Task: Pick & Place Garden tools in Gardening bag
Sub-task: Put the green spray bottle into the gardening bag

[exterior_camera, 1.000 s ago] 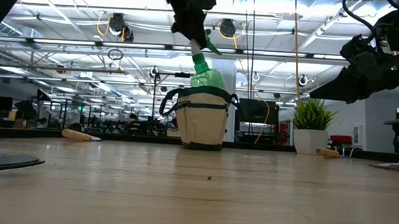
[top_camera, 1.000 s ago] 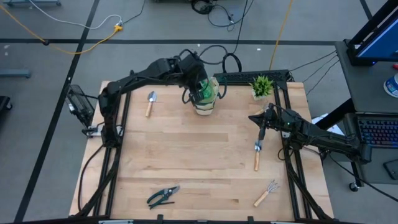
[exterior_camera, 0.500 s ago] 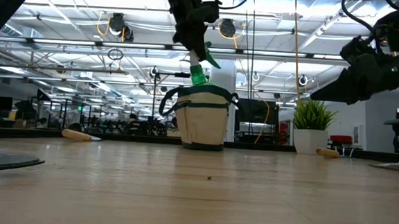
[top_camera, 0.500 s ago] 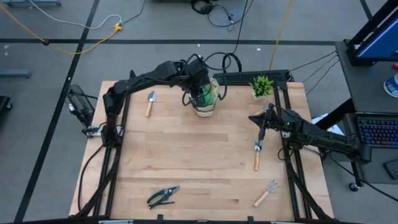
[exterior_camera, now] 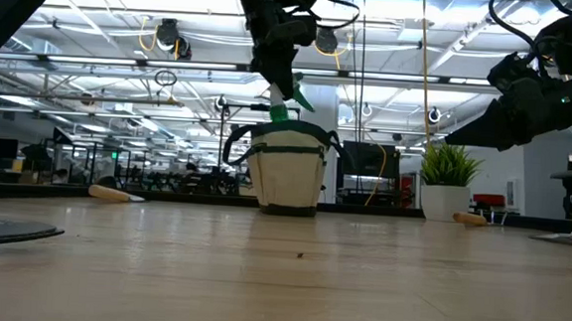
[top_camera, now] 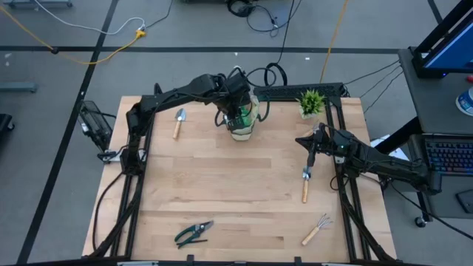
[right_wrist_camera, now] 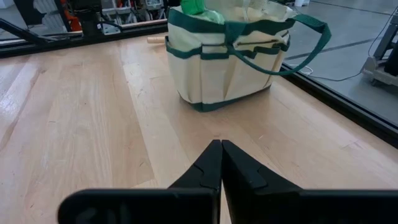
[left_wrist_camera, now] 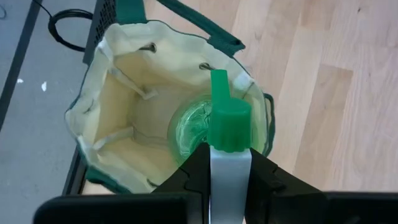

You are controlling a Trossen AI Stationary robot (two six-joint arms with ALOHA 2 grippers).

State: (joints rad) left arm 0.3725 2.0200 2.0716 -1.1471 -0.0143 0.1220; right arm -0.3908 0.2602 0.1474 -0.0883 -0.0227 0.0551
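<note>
One arm's left pincer (left_wrist_camera: 230, 158) clamps the spray bottle (left_wrist_camera: 205, 124), reaching down inside the bag (left_wrist_camera: 112, 112).

**Materials and finishes on the bench**

Pale wooden plank table (top_camera: 222, 192): smooth, faint sheen. Round beige cloth bag (right_wrist_camera: 227, 59): matt weave, dark green trim. Green translucent plastic spray bottle (left_wrist_camera: 202, 127): glossy. Wooden-handled trowel (top_camera: 178, 122): dull grey metal blade. Left gripper (left_wrist_camera: 230, 163): matt black fingers.

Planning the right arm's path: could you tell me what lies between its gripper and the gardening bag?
Only bare tabletop separates the shut right gripper from the gardening bag, as the right wrist view shows.
</note>
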